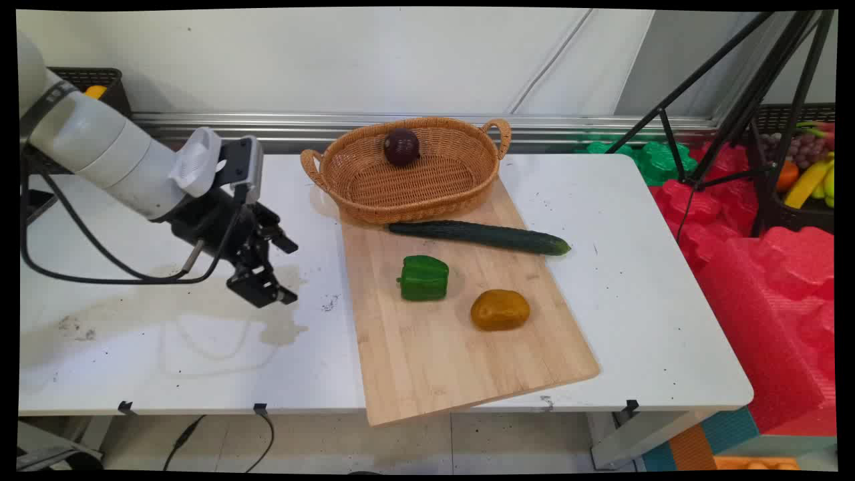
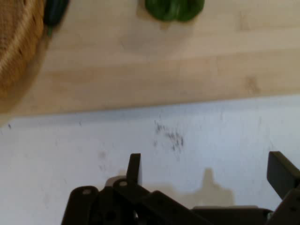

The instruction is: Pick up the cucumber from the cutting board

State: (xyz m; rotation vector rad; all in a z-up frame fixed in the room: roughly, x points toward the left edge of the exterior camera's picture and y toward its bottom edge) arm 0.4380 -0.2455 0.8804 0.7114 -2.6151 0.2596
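Jaws spread and empty over white table (image 1: 167, 347), green pepper (image 2: 174, 9) well ahead on cutting board (image 2: 140, 61)

Bright, even light overhead; soft shadows on the tabletop (image 1: 167, 347); main view bows at its edges; hand view slightly soft.

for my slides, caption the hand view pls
Open hand over white table, facing cutting board and green pepper.

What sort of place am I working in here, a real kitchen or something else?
Likely a lab or test space, not a kitchen: a camera tripod beside the white table, red foam padding on the floor, crates of toy fruit.
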